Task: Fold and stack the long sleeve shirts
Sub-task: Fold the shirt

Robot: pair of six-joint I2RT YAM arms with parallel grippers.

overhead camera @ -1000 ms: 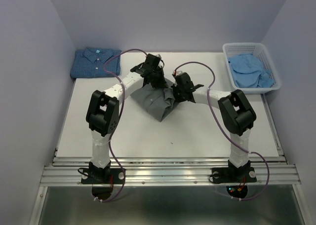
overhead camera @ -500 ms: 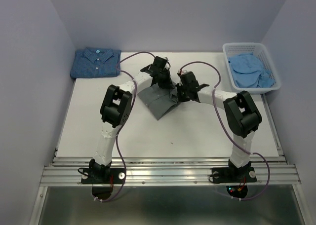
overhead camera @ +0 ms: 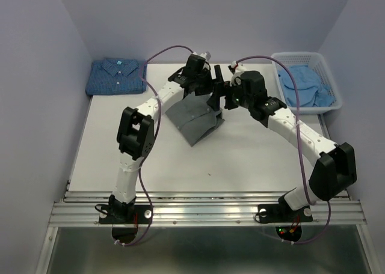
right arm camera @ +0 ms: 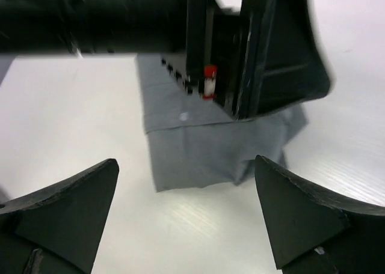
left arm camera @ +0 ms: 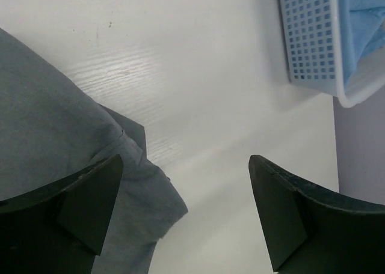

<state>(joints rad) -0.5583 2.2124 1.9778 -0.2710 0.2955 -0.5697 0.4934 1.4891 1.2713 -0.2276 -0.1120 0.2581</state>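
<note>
The grey long sleeve shirt (overhead camera: 194,121) lies folded in the middle of the table, one edge rumpled; it also shows in the wrist views as grey cloth (left arm camera: 54,148) (right arm camera: 204,145). My left gripper (overhead camera: 207,85) (left arm camera: 186,211) hangs open above the shirt's far right edge, holding nothing. My right gripper (overhead camera: 220,100) (right arm camera: 183,211) is open too, just right of it, above the shirt and apart from it. The dark blue dotted shirt (overhead camera: 116,76) lies folded at the far left. The pale blue shirt (overhead camera: 307,85) (left arm camera: 367,15) is bunched in the basket.
The white lattice basket (overhead camera: 332,100) (left arm camera: 310,39) stands at the far right of the table. The left arm's gripper body (right arm camera: 252,51) fills the top of the right wrist view, close to my right gripper. Purple walls enclose the table on three sides.
Both grippers have opened and let go of the grey shirt, then lifted and drawn towards the far side. The right arm has stretched out. The shirt lies a little flatter.
</note>
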